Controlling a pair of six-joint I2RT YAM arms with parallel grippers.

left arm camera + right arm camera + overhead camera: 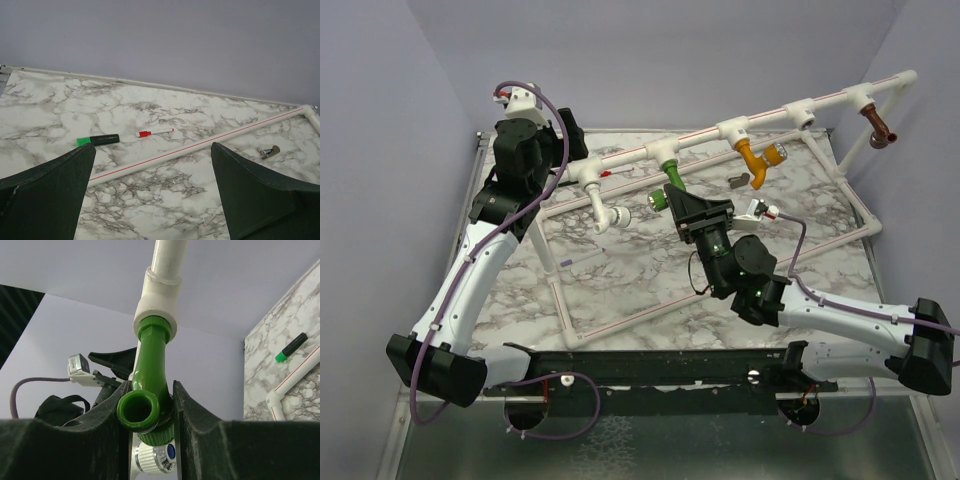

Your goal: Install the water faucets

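Note:
A green water faucet [150, 385] hangs from a white fitting [156, 302] on the raised pipe [770, 118]. My right gripper [151, 392] is shut on its bent body just above the green handle. From above, the green faucet [669, 178] sits between a white faucet [608, 212] to its left and an orange-yellow faucet [755, 160] to its right. A brown faucet [879, 128] hangs at the pipe's far right end. My left gripper [572, 135] stands open near the pipe's left end with nothing in it. Its wide-set fingers [50, 190] frame marble crossed by a white bar.
A white red-striped pipe frame [620, 320] lies on the marble table, with one bar [200, 145] crossing under my left gripper. A green marker [97, 140], a red-capped pen [156, 132] and a small grey metal piece [268, 151] lie near the back. Lilac walls enclose three sides.

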